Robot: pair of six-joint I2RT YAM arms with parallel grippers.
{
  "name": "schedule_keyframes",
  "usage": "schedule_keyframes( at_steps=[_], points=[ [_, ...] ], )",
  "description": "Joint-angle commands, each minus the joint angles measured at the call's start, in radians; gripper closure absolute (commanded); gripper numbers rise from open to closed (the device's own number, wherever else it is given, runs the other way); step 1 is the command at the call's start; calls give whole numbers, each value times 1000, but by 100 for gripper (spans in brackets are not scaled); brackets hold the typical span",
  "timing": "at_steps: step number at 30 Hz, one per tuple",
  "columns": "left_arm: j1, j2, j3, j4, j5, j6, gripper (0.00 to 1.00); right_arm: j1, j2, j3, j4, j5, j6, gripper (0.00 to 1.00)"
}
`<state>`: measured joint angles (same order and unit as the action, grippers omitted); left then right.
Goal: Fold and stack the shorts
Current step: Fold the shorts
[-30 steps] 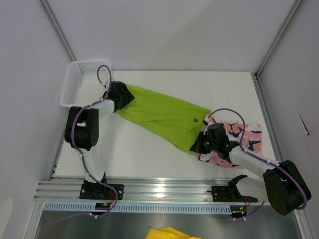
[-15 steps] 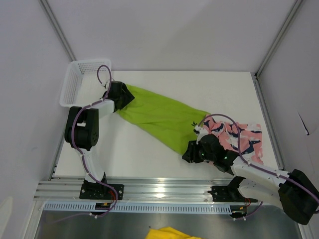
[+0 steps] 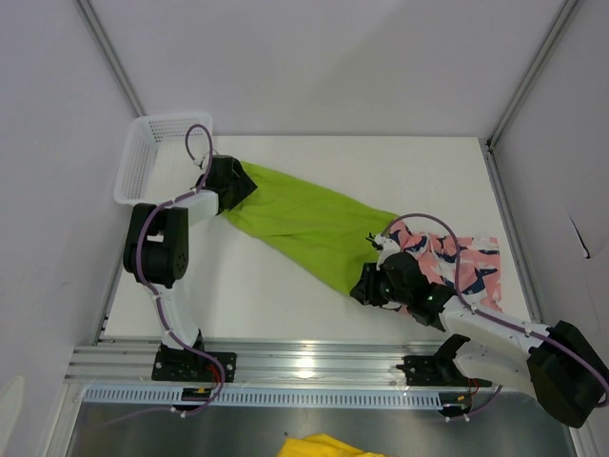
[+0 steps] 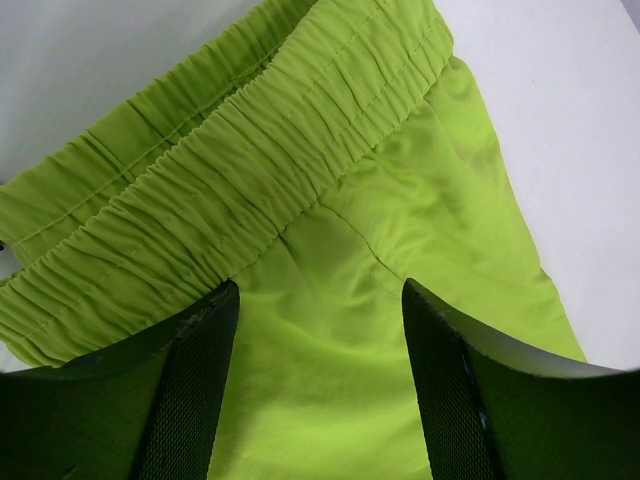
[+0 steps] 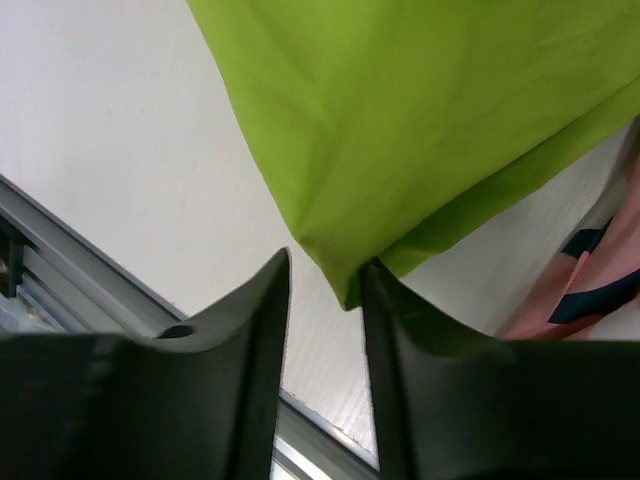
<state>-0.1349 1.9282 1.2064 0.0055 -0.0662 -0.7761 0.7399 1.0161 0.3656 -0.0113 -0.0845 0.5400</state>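
Note:
The lime green shorts (image 3: 304,224) lie spread in a diagonal from the back left to the table's middle. My left gripper (image 3: 240,183) sits over their waistband end, and its wrist view shows its jaws (image 4: 320,290) wide open, with the gathered waistband (image 4: 250,170) just ahead and green cloth under the gap. My right gripper (image 3: 364,288) is at the shorts' near leg corner, open. The green corner (image 5: 345,290) rests against the right finger's tip, with bare table showing in the gap (image 5: 325,262). The pink printed shorts (image 3: 471,262) lie crumpled to the right, partly under the right arm.
A white mesh basket (image 3: 143,162) stands at the back left, beside the left gripper. The aluminium rail (image 3: 304,362) runs along the table's near edge, close below the right gripper (image 5: 60,280). Grey walls enclose the table.
The right gripper has opened, let go of the green leg corner and moved left and nearer. The green leg has settled onto the table. The left arm has not moved.

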Motion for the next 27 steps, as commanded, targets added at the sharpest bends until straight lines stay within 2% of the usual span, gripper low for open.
schedule_keyframes(
  at_steps=[1, 2, 3, 5, 9, 12, 20, 23, 24, 27],
  points=[
    [4, 6, 25, 2, -11, 18, 31, -11, 35, 44, 76, -15, 8, 71],
    [6, 6, 24, 2, -11, 18, 31, -10, 38, 41, 83, -24, 9, 78],
    [4, 6, 24, 2, -11, 18, 31, -8, 44, 38, 86, -30, 15, 90],
    [4, 5, 24, 2, -11, 18, 31, -1, 39, 29, 82, -31, 21, 99],
    [4, 6, 25, 2, -11, 18, 31, 44, 6, -20, 77, -14, 57, 100],
    [4, 6, 28, 2, -9, 18, 30, 61, -11, -60, 70, -17, 98, 94],
    [4, 17, 54, -44, -12, 17, 29, 64, -102, -82, -87, 57, 169, 94],
    [4, 9, 79, -82, -7, 26, 27, 64, -113, -60, -134, 54, 164, 80],
    [4, 5, 85, -117, -4, 34, 26, 64, -122, -51, -166, 55, 155, 72],
    [4, -46, 102, -173, 8, 61, 21, 62, -160, 12, -243, 78, 135, 60]
  ],
)
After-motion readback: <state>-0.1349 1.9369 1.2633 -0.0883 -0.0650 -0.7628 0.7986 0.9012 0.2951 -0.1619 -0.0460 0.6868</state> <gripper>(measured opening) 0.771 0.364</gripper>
